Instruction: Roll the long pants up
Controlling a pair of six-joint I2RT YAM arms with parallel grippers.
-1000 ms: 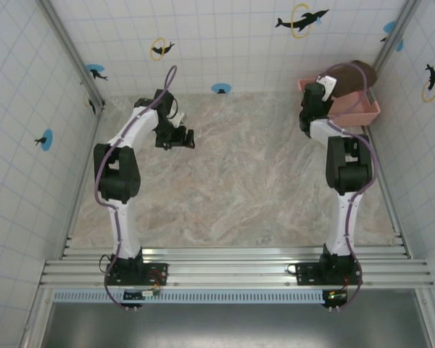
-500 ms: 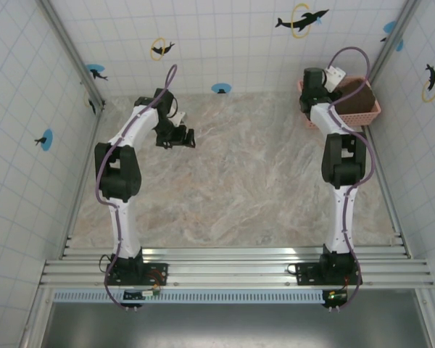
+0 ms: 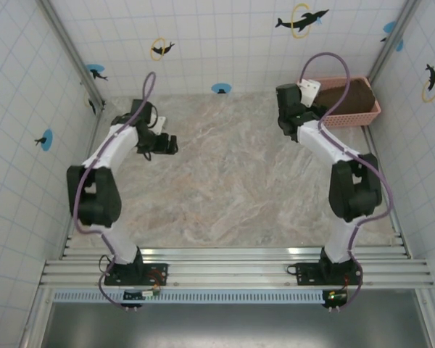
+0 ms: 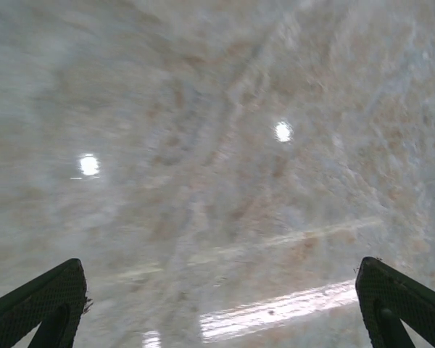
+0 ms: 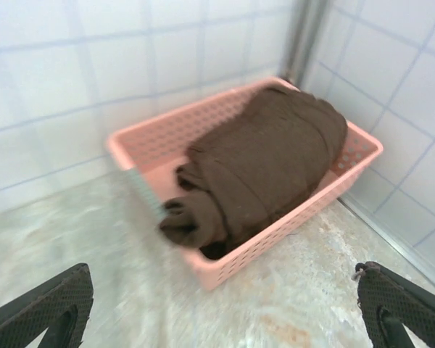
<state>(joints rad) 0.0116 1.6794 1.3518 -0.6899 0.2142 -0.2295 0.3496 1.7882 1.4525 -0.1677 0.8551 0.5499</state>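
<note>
long pants [image 5: 264, 163]: plain dark brown. Basket [image 5: 138, 141]: pink, perforated mesh walls. Table [image 3: 232, 188]: beige-grey marble veining, glossy white glare spots. Walls [image 3: 225, 43]: white tiles, pale blue grid lines. Dolphin decals [image 3: 302, 19]: black, on yellow rings or blue discs. 2 arms [image 3: 105, 148]: white links, black joints, purple cables [image 3: 148, 87]. left gripper [image 4: 219, 297] and right gripper [image 5: 225, 297]: black, fine cross-hatch texture.

High rear view; wrist cameras close on table [image 4: 217, 145], basket [image 5: 290, 225]

Each arm [image 3: 105, 148] has white links [image 3: 332, 148], black joints [image 3: 94, 197], a purple cable [image 3: 151, 78] and cross-hatched black claw fingers [image 4: 43, 297].
</note>
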